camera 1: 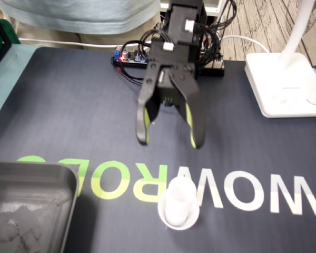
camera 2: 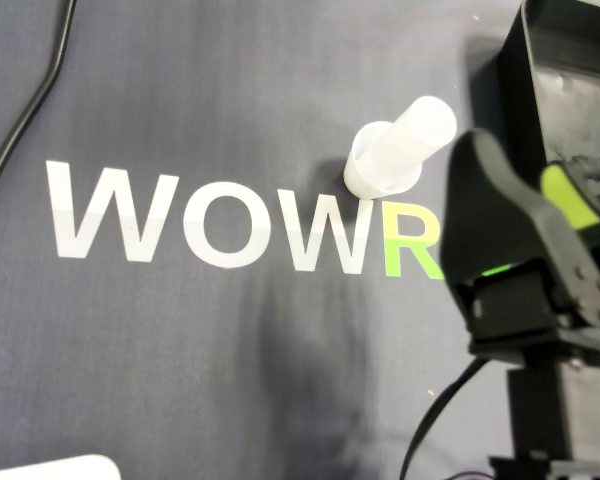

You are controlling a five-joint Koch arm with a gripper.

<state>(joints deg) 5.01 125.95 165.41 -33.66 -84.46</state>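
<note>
Currently: arm comes in from the far edge of the surface (camera 1: 68,105), above a tangle of cables (camera 1: 131,57). Wrist held nearly level, fingers pointing forward across the mat.

Tool (camera 1: 170,141) spread wide, holding nothing. Both black fingers (camera 1: 142,124) curve inward at the tips, with yellow-green pads on their inner faces. Tips hang above the mat, short of the lettering.

Cup (camera 1: 178,203), white, stands upright on a wider base on the mat's lettering, where the white letters meet the green ones. In the fixed view it sits on the near side of the tool, roughly in line with the gap between the fingers and clear of both. In the overhead view the cup (camera 2: 395,150) is just left of the tool, no contact seen.

Tray (camera 1: 68,176), grey, near left corner, well apart from the cup. Lamp base (camera 1: 284,84), white, far right.
</note>
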